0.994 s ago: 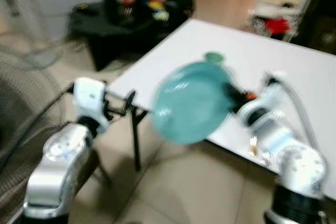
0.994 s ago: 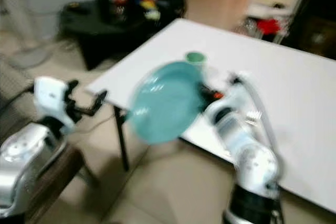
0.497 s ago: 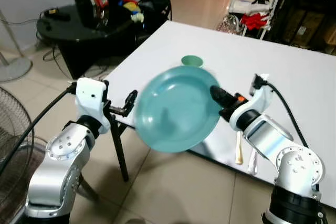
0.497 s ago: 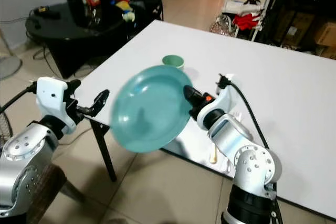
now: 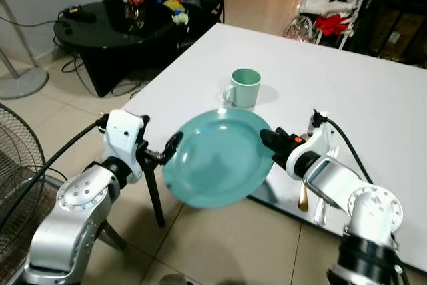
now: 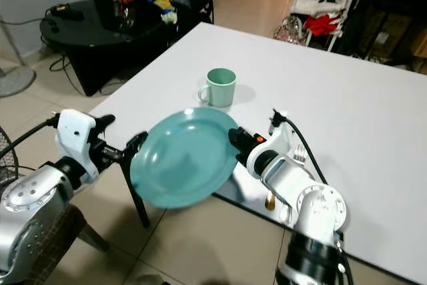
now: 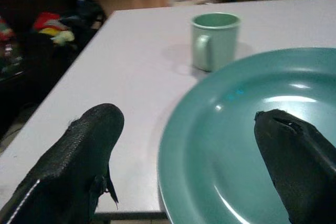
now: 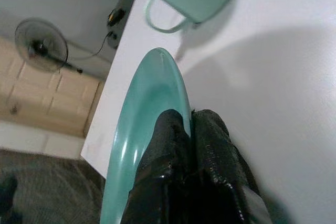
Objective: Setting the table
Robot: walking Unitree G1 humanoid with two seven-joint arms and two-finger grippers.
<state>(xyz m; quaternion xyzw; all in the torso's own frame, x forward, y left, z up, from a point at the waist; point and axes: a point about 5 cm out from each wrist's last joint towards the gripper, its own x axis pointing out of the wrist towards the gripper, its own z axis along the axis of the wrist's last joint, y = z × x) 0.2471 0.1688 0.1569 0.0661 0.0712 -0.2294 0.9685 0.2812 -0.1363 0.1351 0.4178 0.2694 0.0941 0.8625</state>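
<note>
plate [image 5: 217, 165]: teal, glossy, smooth | mug [image 5: 244, 87]: pale green, satin sheen | table [image 5: 347, 91]: white, matt, smooth | fingers [image 7: 84, 156]: black, matt, grainy | arms [image 5: 73, 205]: silver, shiny

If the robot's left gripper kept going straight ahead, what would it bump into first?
Probably the teal plate. The left gripper is open, its fingers straddling the plate's near rim. The mug stands farther along that line on the white table.

Two silver metal arms are showing rounded, shiny joint housings and white boxy wrist blocks. A black cable is running along each forearm. Long matte black fingers [image 7: 84, 166] are tipping each wrist, looking rubbery and textured.
</note>
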